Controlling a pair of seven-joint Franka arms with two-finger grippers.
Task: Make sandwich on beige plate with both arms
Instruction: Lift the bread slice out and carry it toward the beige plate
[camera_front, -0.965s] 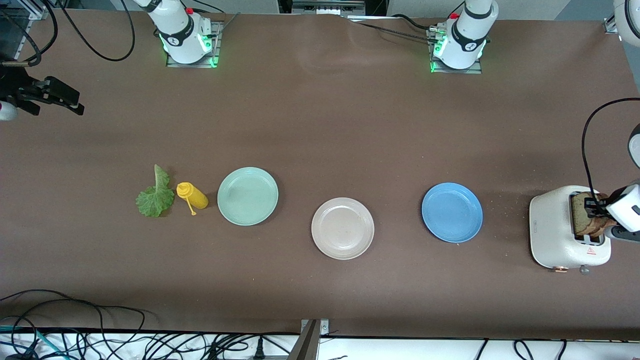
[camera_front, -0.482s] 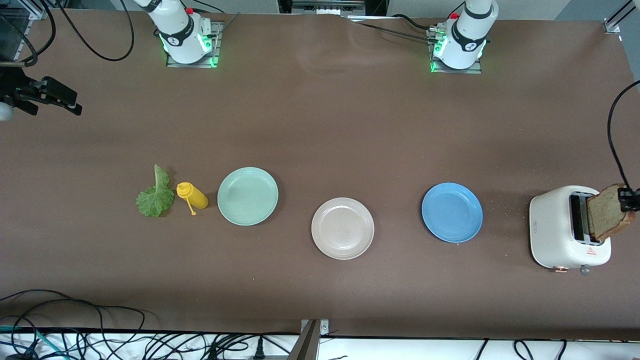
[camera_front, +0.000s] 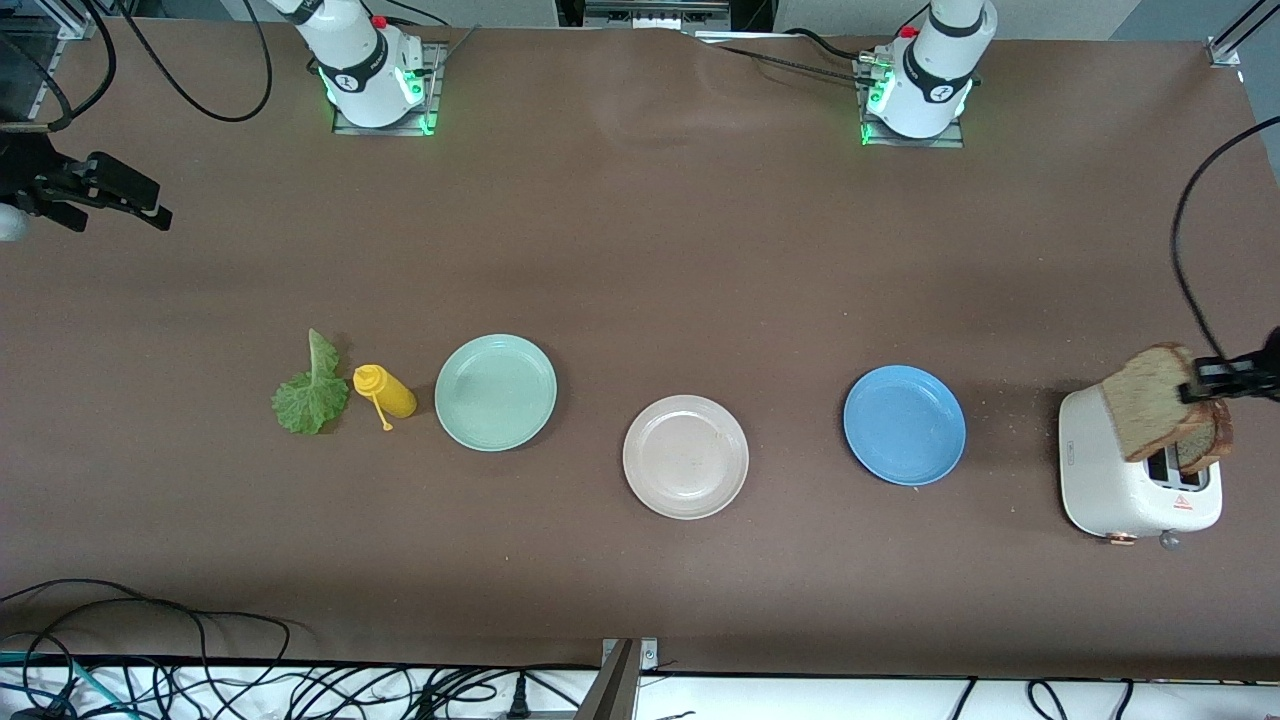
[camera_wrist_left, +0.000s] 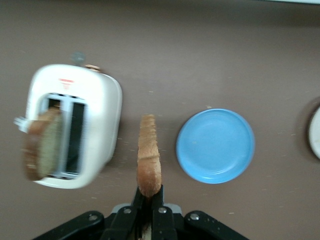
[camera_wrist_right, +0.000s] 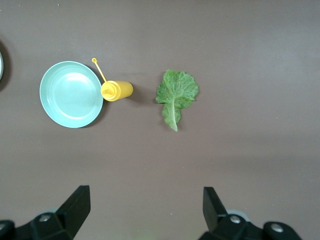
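Barely started: your left end effector (camera_wrist_left: 148, 200) grips one bread slice (camera_wrist_left: 149, 155) above the toaster (camera_front: 1135, 480), at 3 o'clock from the empty beige plate (camera_front: 685, 457). Second slice (camera_wrist_left: 42, 145) and lettuce (camera_front: 310, 390) remain; your right end effector (camera_wrist_right: 145, 210) waits open.

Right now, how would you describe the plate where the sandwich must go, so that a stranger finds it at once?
Three round plates lie in a row on the brown table. Take the middle one, the beige plate, between the mint-green plate and the blue plate. It alone is pale off-white, and it lies nearest the front camera.
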